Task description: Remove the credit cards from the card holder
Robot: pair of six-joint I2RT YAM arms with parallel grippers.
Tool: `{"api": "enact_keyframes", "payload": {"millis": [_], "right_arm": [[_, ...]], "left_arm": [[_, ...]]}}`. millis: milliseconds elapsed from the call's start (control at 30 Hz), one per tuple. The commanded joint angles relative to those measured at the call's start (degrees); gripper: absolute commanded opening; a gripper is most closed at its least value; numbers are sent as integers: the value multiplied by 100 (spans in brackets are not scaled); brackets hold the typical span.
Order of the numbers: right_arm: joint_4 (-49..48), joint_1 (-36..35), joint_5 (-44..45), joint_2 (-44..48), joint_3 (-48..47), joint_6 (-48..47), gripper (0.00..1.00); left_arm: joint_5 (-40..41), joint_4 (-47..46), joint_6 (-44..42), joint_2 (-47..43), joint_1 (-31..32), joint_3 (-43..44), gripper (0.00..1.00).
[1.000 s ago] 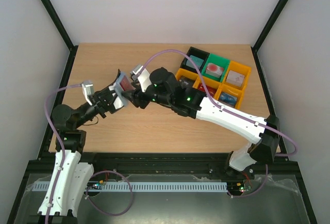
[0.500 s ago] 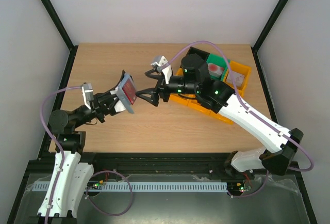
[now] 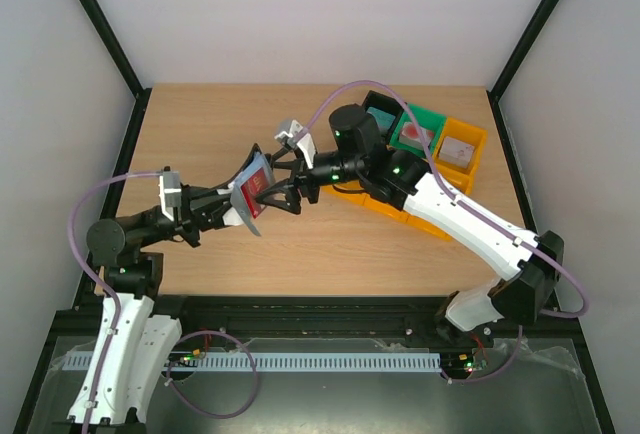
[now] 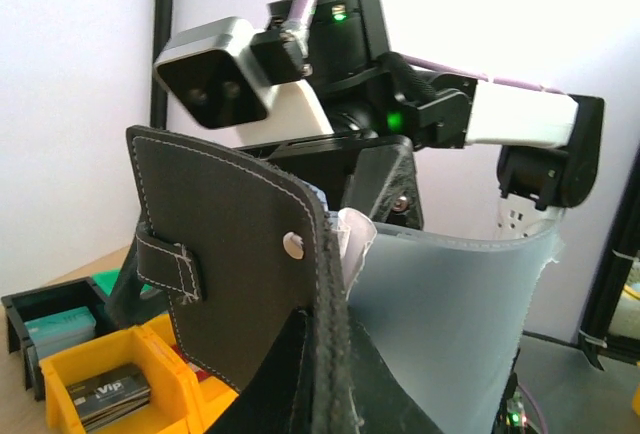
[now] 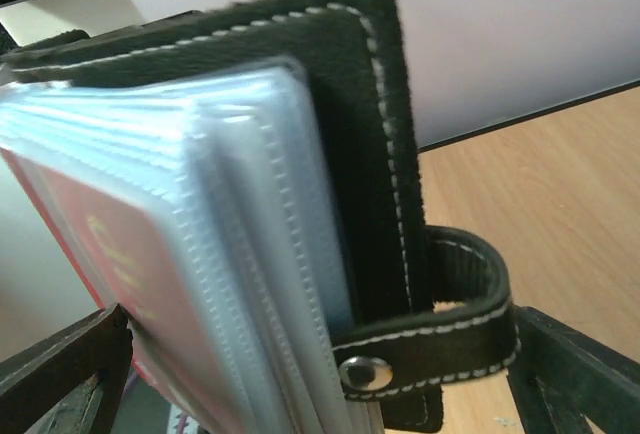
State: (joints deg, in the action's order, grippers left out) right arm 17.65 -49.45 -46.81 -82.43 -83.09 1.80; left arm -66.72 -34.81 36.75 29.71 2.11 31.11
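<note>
Coming back in from 3 o'clock, the right gripper [image 3: 277,190] now has its jaws spread wide, one on each side of the card holder [image 3: 250,186]; a second ago it was right up against the holder, then it backed off toward the bins; it has nothing in it. The left gripper [image 3: 231,210] is shut tight on the low edge of the card holder and holds it up in the air, at about 9 o'clock from the middle of the table [image 3: 200,124].

In the right wrist view the red card [image 5: 90,244] still sits inside the see-through sleeves [image 5: 250,214]; so I think no card is out yet, and this is a fresh try at pinching one. I cannot tell where the pale card is.

At 2 o'clock stand the yellow bin [image 3: 478,138], green bin [image 3: 425,114] and black bin [image 3: 372,100], with stacks of cards inside; they are well apart from the holder. What may get in the way is the black flap with its tab [image 5: 470,324] and the snug sleeves that hug the card.
</note>
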Motion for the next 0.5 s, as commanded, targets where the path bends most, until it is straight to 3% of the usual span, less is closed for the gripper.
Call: {"api": "enact_keyframes", "payload": {"millis": [0,100,200,433,467], "right_arm": [[-228,22,-669,-75,-247,178,99],[-429,15,-935,-72,-187,310,100],[-578,14,-1257,-119,-212,493,91],[-380,14,-1376,-183,-334,696,34],[-321,14,-1319,-192,-345,695,22]], "left_arm": [[-367,-103,-437,-11,91,242,2],[-439,5,-570,-2,120,298,2],[-443,172,-696,29,136,365,2],[-112,273,-611,36,141,338,2],[-72,280,-589,35,141,320,2]]}}
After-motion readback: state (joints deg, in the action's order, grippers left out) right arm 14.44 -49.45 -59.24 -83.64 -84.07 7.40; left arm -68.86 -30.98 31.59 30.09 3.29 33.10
